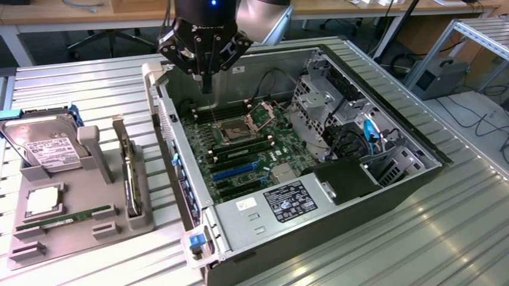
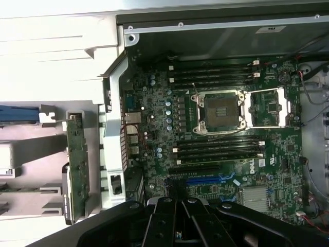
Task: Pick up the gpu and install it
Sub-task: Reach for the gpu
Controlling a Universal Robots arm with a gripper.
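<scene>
Where the ribbed metal table (image 1: pixel 95 89) reaches the exterior view's left, a gray holder tray (image 1: pixel 56 235) carries four parts. One silver hard drive (image 1: pixel 44 146) with a white label leans in its back cradle, its lower edge hidden by the tray's posts. One square processor chip (image 1: pixel 42 203) lies flat in front of it, and one narrow green memory stick (image 1: pixel 68 215) lies in a groove just beside the chip. The gpu (image 1: pixel 128 173) stands on edge in a slot along the tray's side nearest the case, so thin from this angle that its face is hard to make out. In the wrist view the gpu (image 2: pixel 78 159) shows as a long board in that same slot, outside the case wall. Further right, the open computer case (image 1: pixel 334 232) holds one green motherboard (image 1: pixel 238 149) with one empty processor socket (image 1: pixel 238 128), dark memory slots on both sides of it, and one blue expansion slot (image 1: pixel 233 171). The gripper (image 1: pixel 206 83) hangs over the back of the case with its fingers pressed together, holding nothing and well apart from the gpu; its upper body is cut off. In the wrist view, the gripper (image 2: pixel 177 206) hides part of the board. At the case's right end sit a drive cage and one blue cable (image 1: pixel 370 134).
</scene>
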